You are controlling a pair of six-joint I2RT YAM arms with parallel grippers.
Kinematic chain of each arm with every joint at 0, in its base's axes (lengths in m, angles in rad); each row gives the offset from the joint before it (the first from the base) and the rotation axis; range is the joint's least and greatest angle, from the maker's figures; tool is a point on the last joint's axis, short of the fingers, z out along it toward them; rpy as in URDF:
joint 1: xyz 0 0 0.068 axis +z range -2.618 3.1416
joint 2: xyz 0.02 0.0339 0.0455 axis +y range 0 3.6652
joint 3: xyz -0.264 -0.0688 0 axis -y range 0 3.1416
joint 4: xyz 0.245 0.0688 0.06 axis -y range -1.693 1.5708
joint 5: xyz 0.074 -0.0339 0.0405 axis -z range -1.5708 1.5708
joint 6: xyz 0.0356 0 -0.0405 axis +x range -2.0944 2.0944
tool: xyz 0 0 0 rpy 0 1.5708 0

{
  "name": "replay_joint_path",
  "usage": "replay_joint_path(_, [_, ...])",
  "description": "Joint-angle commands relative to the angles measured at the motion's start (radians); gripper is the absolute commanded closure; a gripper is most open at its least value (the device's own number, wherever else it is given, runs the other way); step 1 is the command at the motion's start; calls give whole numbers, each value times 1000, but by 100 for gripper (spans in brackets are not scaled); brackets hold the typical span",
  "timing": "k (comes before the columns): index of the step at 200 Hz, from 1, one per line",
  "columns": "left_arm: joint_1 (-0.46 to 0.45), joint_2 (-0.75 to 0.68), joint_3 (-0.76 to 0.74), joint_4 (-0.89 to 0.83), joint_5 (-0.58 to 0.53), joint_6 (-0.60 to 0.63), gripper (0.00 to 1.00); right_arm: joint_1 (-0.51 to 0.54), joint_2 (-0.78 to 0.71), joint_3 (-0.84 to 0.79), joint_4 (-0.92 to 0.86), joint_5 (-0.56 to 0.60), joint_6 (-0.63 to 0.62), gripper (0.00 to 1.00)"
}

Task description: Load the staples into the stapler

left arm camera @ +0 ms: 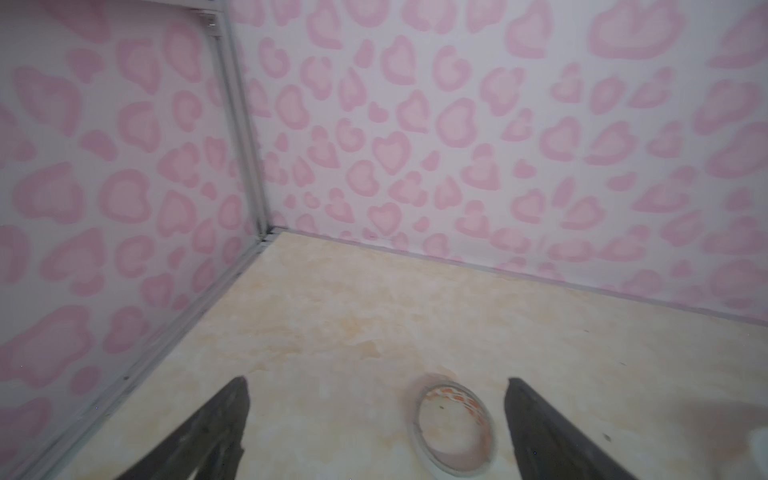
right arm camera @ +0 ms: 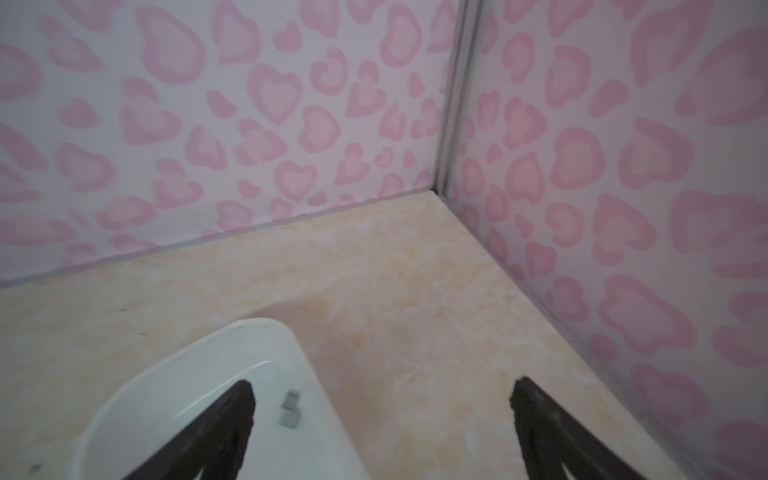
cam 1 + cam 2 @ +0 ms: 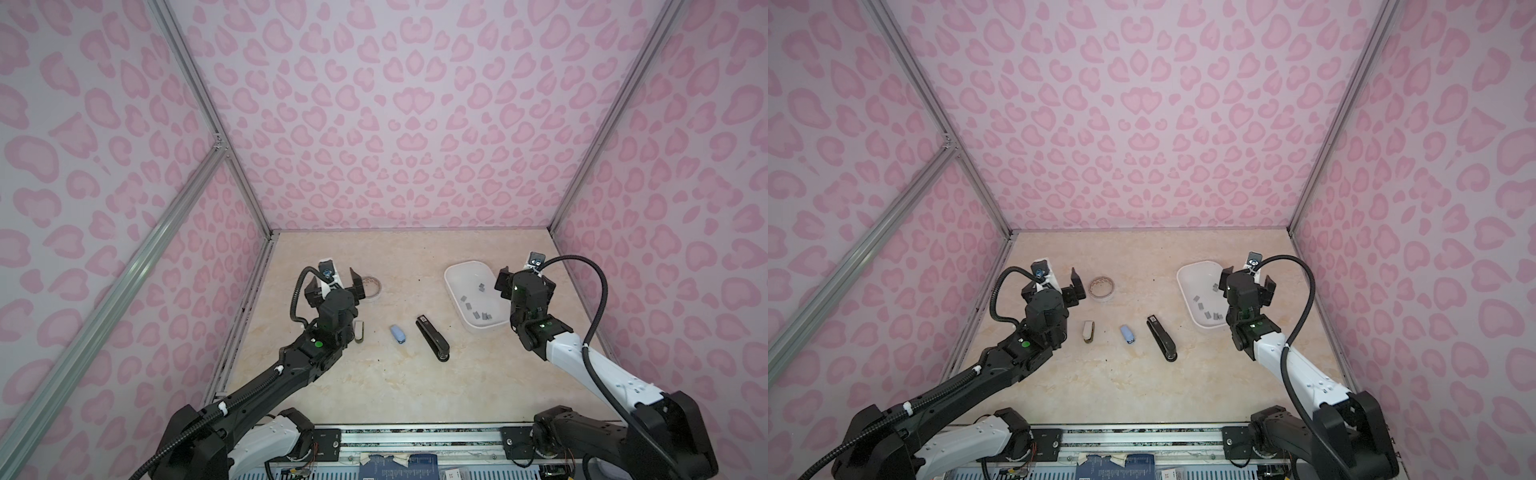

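Three staplers lie in a row on the table in both top views: a long black stapler [image 3: 433,338] [image 3: 1162,338], a small blue one [image 3: 397,333] [image 3: 1128,333] and a white-and-olive one [image 3: 69,331] [image 3: 1088,331]. The staples [image 3: 469,305] [image 3: 1202,306] [image 2: 289,409], several small grey strips, lie loose in a white tray [image 3: 465,278] [image 3: 1192,278] [image 2: 208,365] at the right. My left gripper [image 3: 334,286] [image 3: 1052,286] [image 1: 376,386] is open and empty, behind the white-and-olive stapler. My right gripper [image 3: 527,282] [image 3: 1248,282] [image 2: 383,382] is open and empty above the tray's right edge.
A roll of tape [image 3: 371,286] [image 3: 1101,287] [image 1: 455,428] lies flat just right of the left gripper. Pink-patterned walls close in the table at the back and on both sides. Bare tabletop stretches in front of the staplers.
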Motion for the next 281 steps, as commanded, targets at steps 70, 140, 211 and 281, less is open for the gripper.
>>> replay_joint_path(70, [480, 307, -121, 209, 183, -38, 4, -321, 144, -131, 232, -191, 0, 3])
replay_joint_path(140, [505, 355, -201, 480, 491, 76, 2, -220, 143, -252, 462, -356, -98, 2])
replay_joint_path(211, [494, 410, -83, 322, 578, 135, 3, -205, 297, -314, 754, -469, -135, 2])
replay_joint_path(281, [496, 386, -303, 690, 623, 144, 3, -196, 281, -295, 690, -459, -140, 2])
